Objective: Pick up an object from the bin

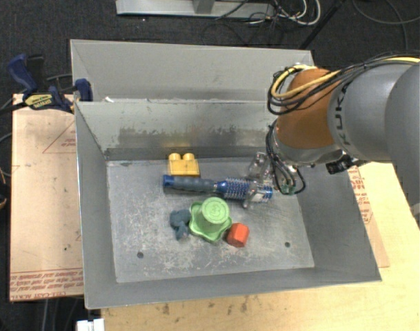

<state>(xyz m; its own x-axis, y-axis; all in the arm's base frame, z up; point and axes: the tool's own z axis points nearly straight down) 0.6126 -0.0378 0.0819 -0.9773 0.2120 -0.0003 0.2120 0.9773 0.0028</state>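
Observation:
My gripper [258, 188] reaches down at the right middle of the bin, its fingertips at the bristled right end of a blue brush [213, 185] that lies crosswise on the floor. Whether the fingers clasp the brush head is hidden by the wrist. A yellow toy brick [183, 164] sits just behind the brush handle. In front of the brush stands a green cup-like toy [211, 219], with a small orange-red cylinder [237, 235] at its right and a grey-blue lump [179, 222] at its left.
The arm with its orange cover and cables comes in over the bin's right wall. Bare floor stretches along the bin's left side and along its front edge. The sloping back wall rises close behind the yellow brick.

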